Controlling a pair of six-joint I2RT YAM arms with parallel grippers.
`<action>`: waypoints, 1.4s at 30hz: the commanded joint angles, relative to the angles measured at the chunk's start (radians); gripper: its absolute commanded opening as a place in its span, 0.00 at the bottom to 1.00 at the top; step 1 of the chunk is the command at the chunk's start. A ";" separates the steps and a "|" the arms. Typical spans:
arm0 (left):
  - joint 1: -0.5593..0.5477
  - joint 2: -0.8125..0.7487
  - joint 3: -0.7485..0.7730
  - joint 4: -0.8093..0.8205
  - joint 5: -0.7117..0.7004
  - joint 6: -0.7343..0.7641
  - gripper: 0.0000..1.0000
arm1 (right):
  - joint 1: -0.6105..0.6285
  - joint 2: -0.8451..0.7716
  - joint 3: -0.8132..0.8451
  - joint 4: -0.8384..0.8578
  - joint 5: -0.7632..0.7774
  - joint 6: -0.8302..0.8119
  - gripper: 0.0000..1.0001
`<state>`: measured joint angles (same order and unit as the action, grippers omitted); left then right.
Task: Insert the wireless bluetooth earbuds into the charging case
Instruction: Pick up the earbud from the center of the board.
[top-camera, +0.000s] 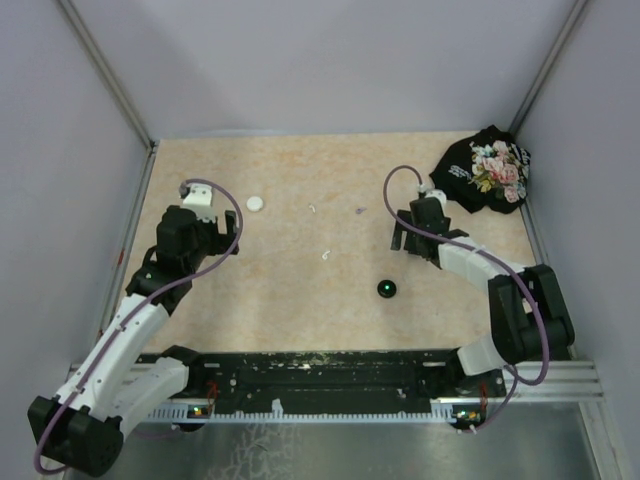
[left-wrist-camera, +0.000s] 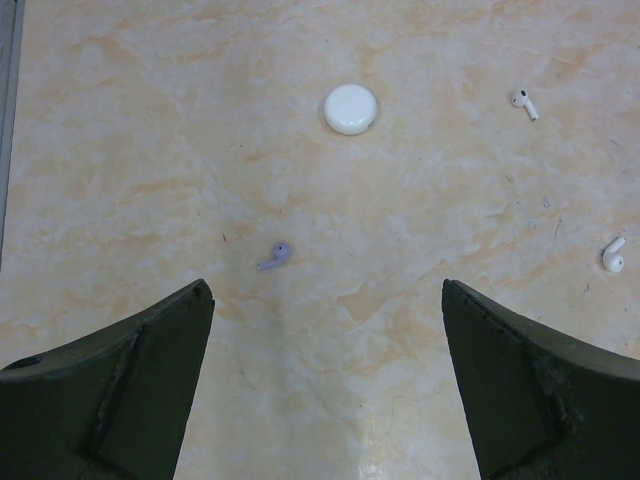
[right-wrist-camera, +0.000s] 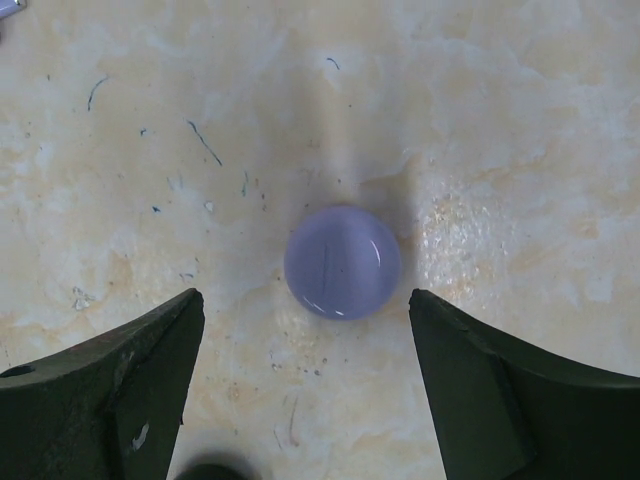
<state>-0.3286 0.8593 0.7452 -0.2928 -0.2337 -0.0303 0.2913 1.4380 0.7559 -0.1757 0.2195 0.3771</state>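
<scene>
A marbled tan table (top-camera: 300, 320) fills the overhead view, walled by pale panels. The left arm (top-camera: 130, 320) reaches up the left side. The right arm (top-camera: 520, 310) bends in from the right toward the table's middle. A crumpled black fabric with a pink flower print (top-camera: 485, 170) lies in the far right corner.

The left gripper (left-wrist-camera: 325, 287) hangs above the table with its jaws spread wide and holds nothing. The right gripper (right-wrist-camera: 305, 295) is also spread wide and holds nothing.

Three round charging cases sit closed and well apart. A lavender case (right-wrist-camera: 342, 262) rests on the table between the right gripper's fingers, just ahead of the tips, with a gap on each side. A black case with a green light (top-camera: 386, 289) sits near the centre, closer to the arm bases. A white case (left-wrist-camera: 350, 108) lies ahead of the left gripper.

The earbuds lie loose on the table, none in a case. A purple earbud (left-wrist-camera: 275, 258) sits just ahead of the left gripper, nearer its left finger. One white earbud (left-wrist-camera: 524, 102) lies to the right of the white case. Another white earbud (left-wrist-camera: 613, 256) lies nearer, off to the right of the left gripper's right finger.
</scene>
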 joint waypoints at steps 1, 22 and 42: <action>0.011 0.005 0.002 0.012 0.020 -0.015 1.00 | -0.007 0.047 0.076 0.070 -0.001 -0.033 0.83; 0.020 0.001 0.001 0.014 0.050 -0.017 1.00 | 0.104 0.026 0.143 -0.085 -0.237 -0.069 0.77; 0.025 0.018 0.001 0.014 0.056 -0.019 1.00 | 0.105 0.091 0.099 0.014 0.115 0.144 0.75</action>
<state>-0.3115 0.8772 0.7452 -0.2928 -0.1898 -0.0444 0.3920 1.4853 0.8452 -0.2298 0.2989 0.4511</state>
